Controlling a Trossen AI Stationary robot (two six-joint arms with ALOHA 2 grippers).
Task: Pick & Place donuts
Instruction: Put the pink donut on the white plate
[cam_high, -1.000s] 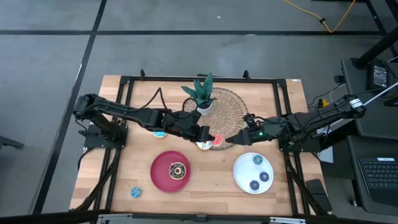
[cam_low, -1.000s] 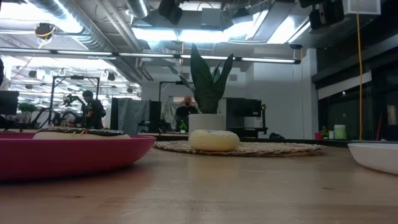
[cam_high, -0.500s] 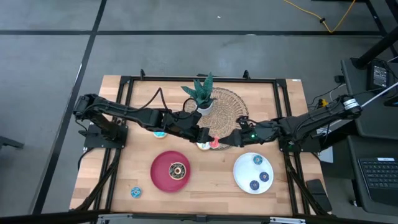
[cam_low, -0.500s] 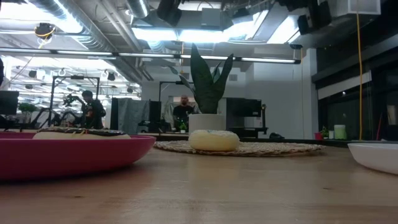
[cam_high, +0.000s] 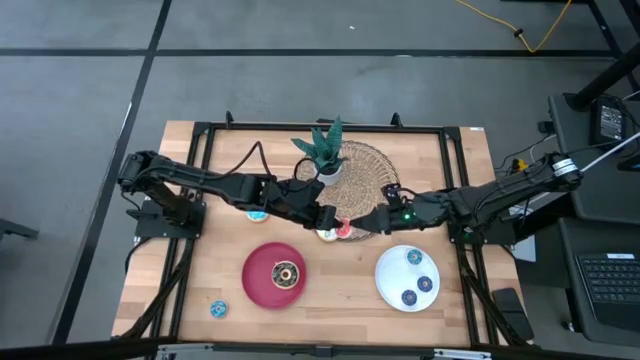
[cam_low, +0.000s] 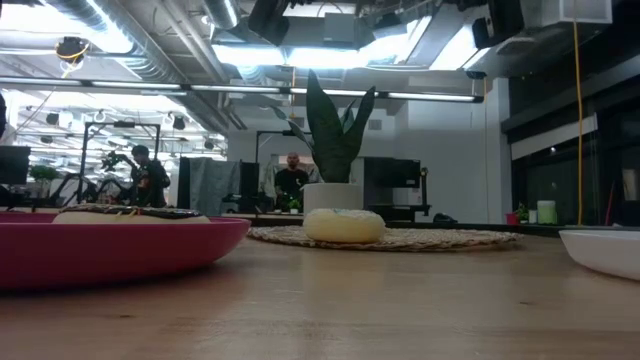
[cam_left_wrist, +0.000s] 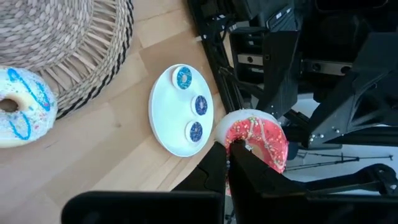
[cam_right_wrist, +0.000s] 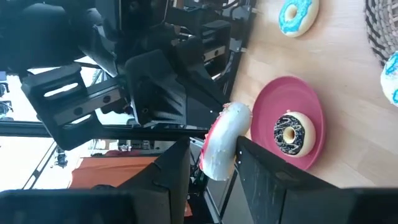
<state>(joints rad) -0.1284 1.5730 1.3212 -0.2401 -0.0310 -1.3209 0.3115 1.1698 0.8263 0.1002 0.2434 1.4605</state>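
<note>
Both arms meet over the middle of the tabletop (cam_high: 200, 250), and a pink-iced donut (cam_high: 345, 228) is caught between them: the left gripper (cam_left_wrist: 229, 163) has its jaws pinching the ring's rim, while the right gripper (cam_right_wrist: 211, 152) has its jaws still part open around it from the opposite side, edge-on in the right wrist view. It looks like a handover, so I'd want only one side to let go, and only once the other's hold is firm. The white plate (cam_high: 385, 280) with three small blue donuts (cam_high: 413, 273) lies at about four o'clock from the meeting point, the red plate (cam_high: 258, 285) with the chocolate donut (cam_high: 285, 274) at about seven; either carry should lift first to clear the cream donut (cam_high: 326, 235) just beside them
</note>
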